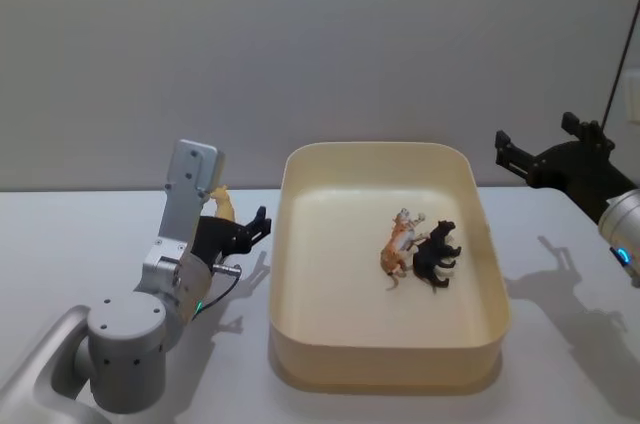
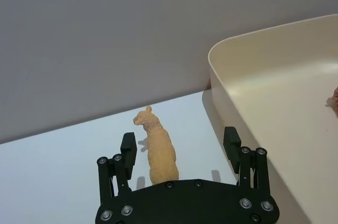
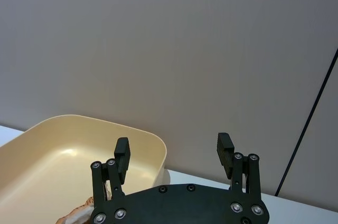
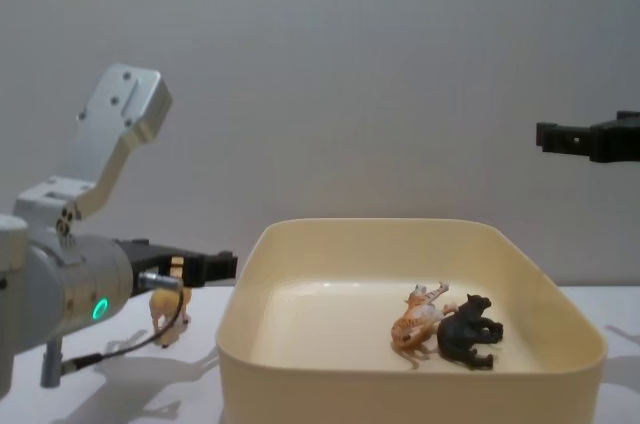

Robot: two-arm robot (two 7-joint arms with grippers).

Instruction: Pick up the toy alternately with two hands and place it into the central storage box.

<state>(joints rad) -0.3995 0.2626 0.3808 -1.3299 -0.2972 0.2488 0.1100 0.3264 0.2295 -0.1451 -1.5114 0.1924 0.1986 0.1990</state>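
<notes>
Alignment matters: the left tool [image 2: 180, 147], spread wide, should straddle the tan figurine [image 2: 157, 150] standing on the tabletop [image 2: 63, 182] beside the storage box [image 1: 290, 344], then close. The right tool [image 3: 173, 152] hangs wide, empty, above.

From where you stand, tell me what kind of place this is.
Probably a robot test bench: a plain white table against a bare grey wall, with one cream storage box and small toy animals, like the tan figurine.
</notes>
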